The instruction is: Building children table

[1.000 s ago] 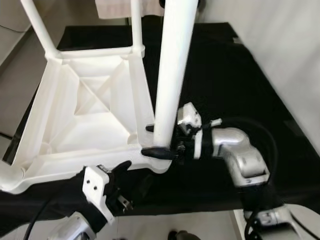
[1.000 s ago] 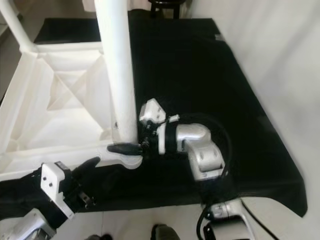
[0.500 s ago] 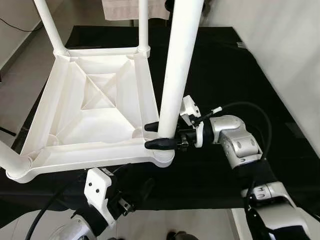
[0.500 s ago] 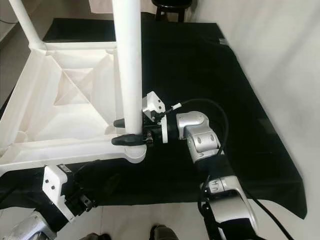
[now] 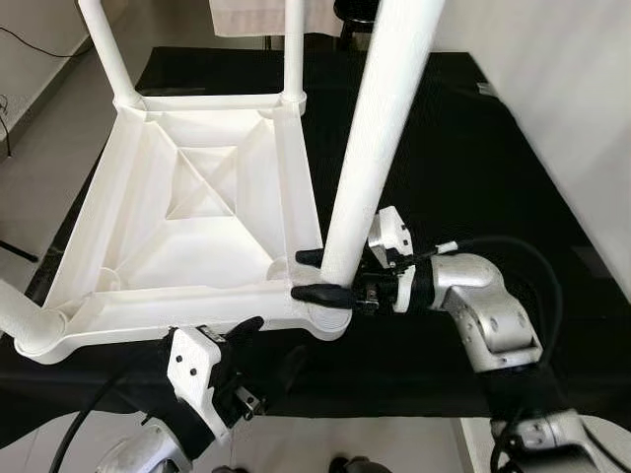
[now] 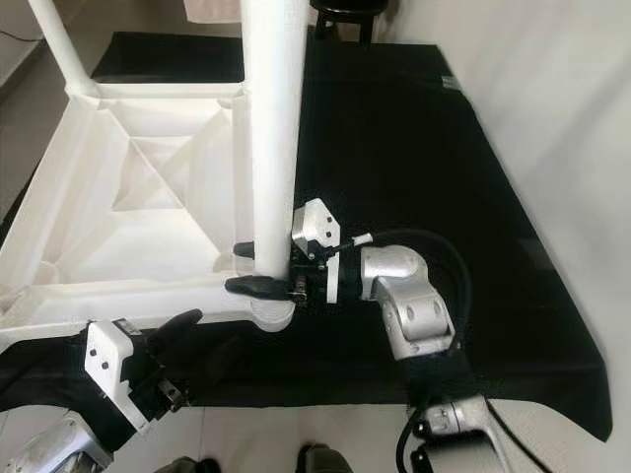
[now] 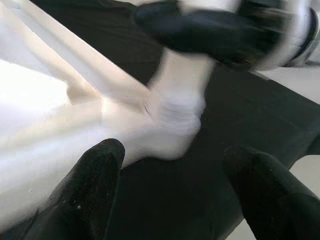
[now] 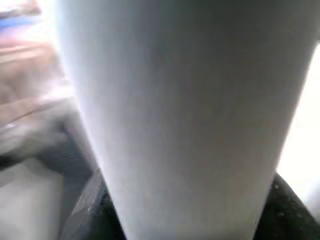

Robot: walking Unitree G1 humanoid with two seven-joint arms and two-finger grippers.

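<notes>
A white plastic children's table lies upside down on a black cloth, its legs pointing up. My right gripper is shut on the near right leg just above its socket at the table's corner, one black finger on each side. In the right wrist view that leg stands close in front. My left gripper is low, just under the table's near rim. It is open, and its fingers stand wide apart below the corner socket.
Two more legs rise at the far corners, and a fourth at the near left. A white wall runs along the right. A dark stool stands beyond the cloth. Bare floor lies to the left.
The whole view has shifted as the camera moved. My right gripper has stayed shut on the leg. My left gripper has stayed about where it was, by the table's near rim.
</notes>
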